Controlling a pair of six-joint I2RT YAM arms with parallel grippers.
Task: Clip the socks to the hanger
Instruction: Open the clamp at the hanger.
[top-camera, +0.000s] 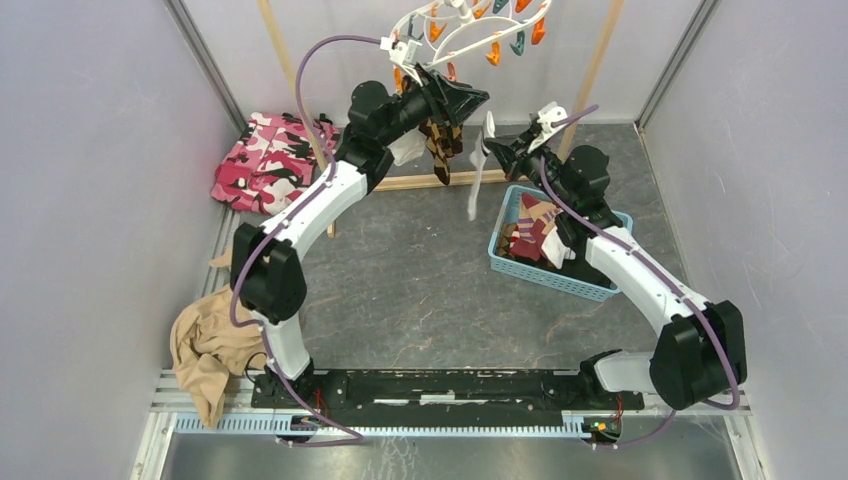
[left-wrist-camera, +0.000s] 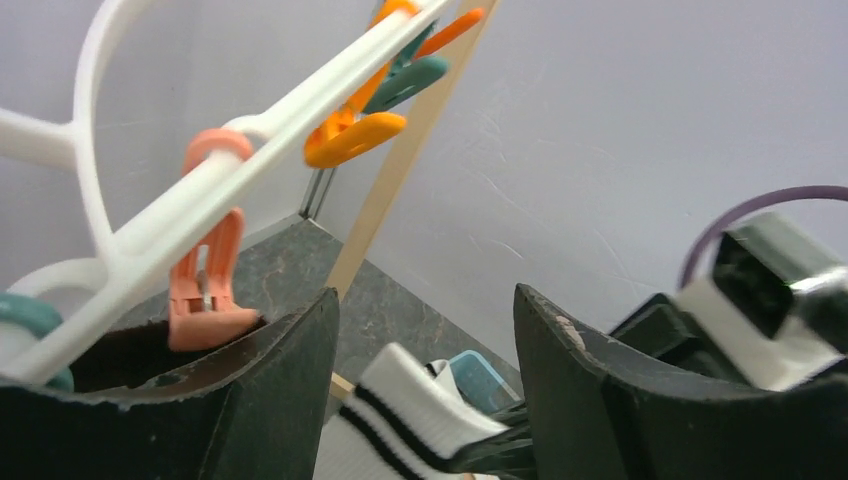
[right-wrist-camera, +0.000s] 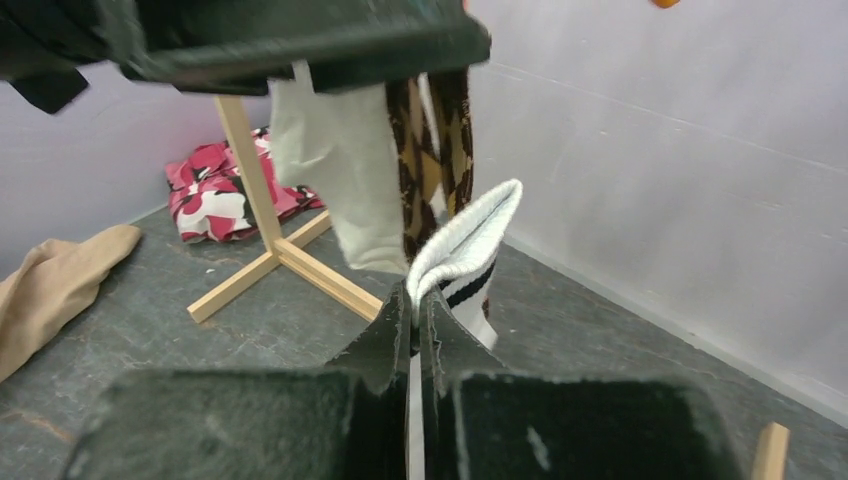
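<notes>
— Up at top centre, beneath the hanger (top-camera: 470, 30), left gripper (left-wrist-camera: 425, 295) has its jaws apart, perhaps touching a salmon clip (left-wrist-camera: 205, 275).
— And right gripper (right-wrist-camera: 418, 300)?
— Pinched tight on the striped sock (right-wrist-camera: 465, 240), beside the hanging argyle sock (top-camera: 440, 140).

Lighting is even, diffuse and moderately bright. Shadows under the arms on the desk (top-camera: 420, 290) are faint and soft-edged. In the wrist views the near jaws are soft, the striped sock (right-wrist-camera: 460, 245) is sharp, and the left wrist view's right margin is smeared.
</notes>
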